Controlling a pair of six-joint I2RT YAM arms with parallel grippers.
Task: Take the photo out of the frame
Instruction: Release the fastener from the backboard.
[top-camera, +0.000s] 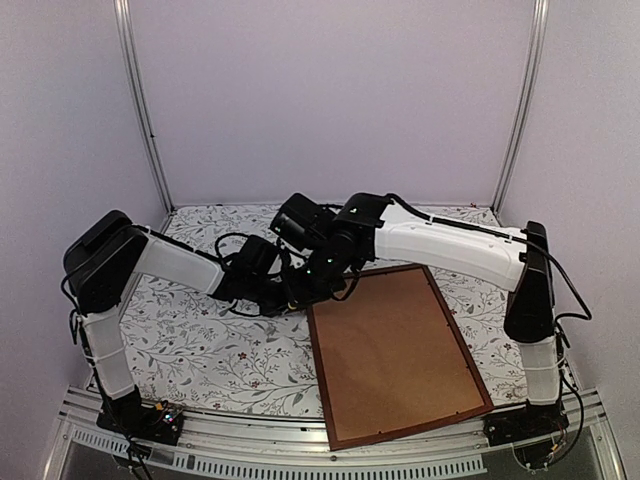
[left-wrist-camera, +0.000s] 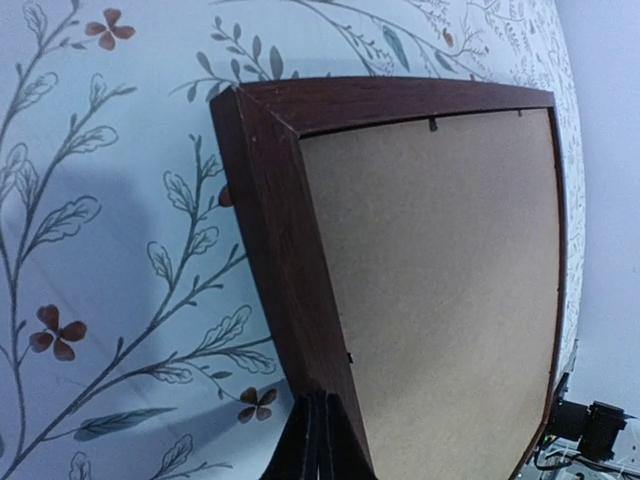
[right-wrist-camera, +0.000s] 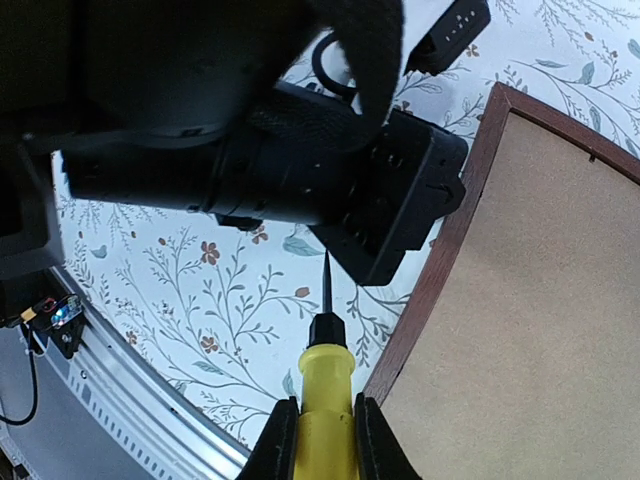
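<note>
The left gripper (left-wrist-camera: 318, 445) is fully closed on nothing, its tips at the outer edge of the frame (left-wrist-camera: 268, 230), which stretches ahead and to their right, lying back-up on the floral tablecloth (left-wrist-camera: 100, 250). The brown backing board (left-wrist-camera: 450, 280) fills it; the photo cannot be seen. The right gripper (right-wrist-camera: 327, 442) clamps a yellow-handled screwdriver (right-wrist-camera: 326, 365), frame to its right.

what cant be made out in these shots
- Photo: in no view; the backing board in the frame covers that side.
- Left pincer: the left wrist view's bottom edge cuts it off; in the top view the right arm overlaps it.
- Yellow tool in the right pincer: whether its thin tip touches the left arm, the right wrist view cannot settle.
- Clips on the frame's inner edge: too small, left wrist view.
</note>
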